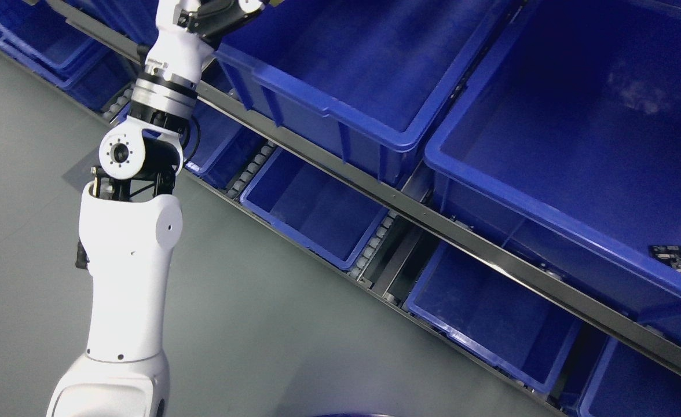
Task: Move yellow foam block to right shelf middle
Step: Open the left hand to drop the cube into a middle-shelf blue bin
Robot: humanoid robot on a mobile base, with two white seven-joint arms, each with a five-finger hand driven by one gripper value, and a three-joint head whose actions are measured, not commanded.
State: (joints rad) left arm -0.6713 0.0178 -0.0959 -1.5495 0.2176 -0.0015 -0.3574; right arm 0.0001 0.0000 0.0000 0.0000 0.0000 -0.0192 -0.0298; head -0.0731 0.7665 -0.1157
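My left arm (126,260) rises from the lower left and reaches up to the top edge. Its hand (219,16) is over the near left corner of a large blue bin (375,75) on the shelf's upper level. The frame cuts the hand off, so only its dark base shows. Only a sliver of the yellow foam block can be made out at the top edge of the head view, by the left hand. The right arm does not show.
A second large blue bin (578,145) at the right holds a small circuit board (679,262). Below the grey shelf rail (433,220) sit smaller blue bins (317,208) (491,313) on rollers. Grey floor (28,202) lies to the left.
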